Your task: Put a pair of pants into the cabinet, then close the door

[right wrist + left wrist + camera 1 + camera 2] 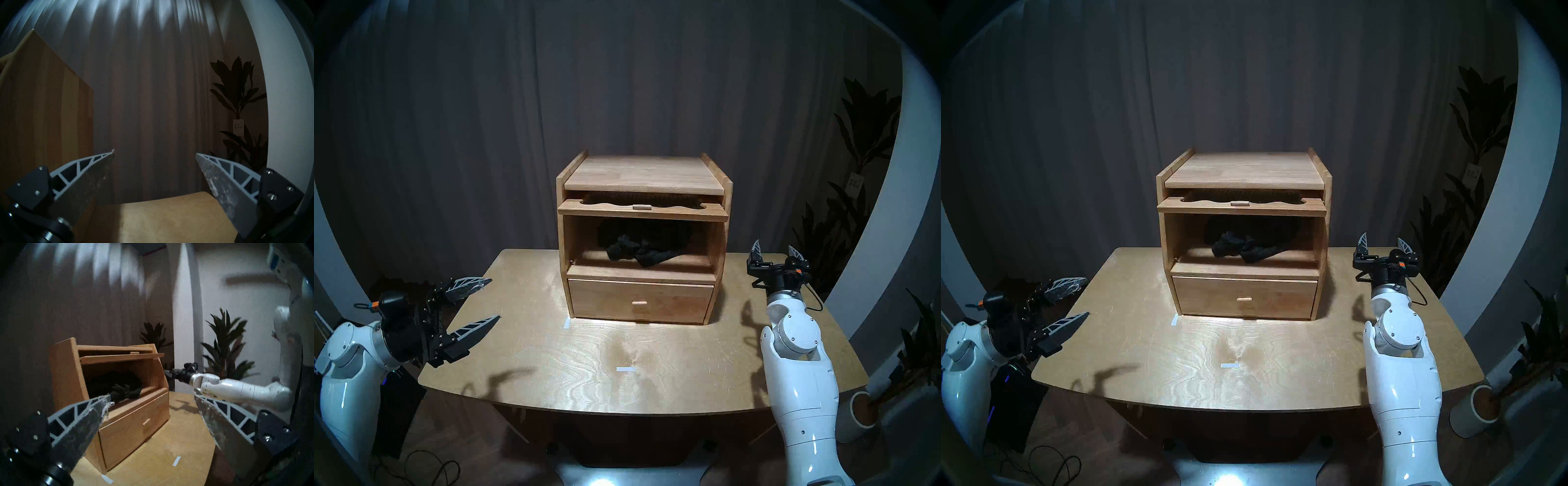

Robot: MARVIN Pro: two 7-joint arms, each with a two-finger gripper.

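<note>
Plywood table [653,366] fills your lower frame. At lower left your left gripper [485,300] hangs with fingers spread, empty; at right your right gripper [777,251] is likewise released beside the cabinet [563,237]. At centre the pair of pants [639,253] lies bunched in the upper compartment, under the door [643,213], which is raised level.

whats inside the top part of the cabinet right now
The black pants lie bunched on the floor of the cabinet's upper compartment, with the door lifted flat above the opening. The back of the compartment is too dark to make out.
</note>
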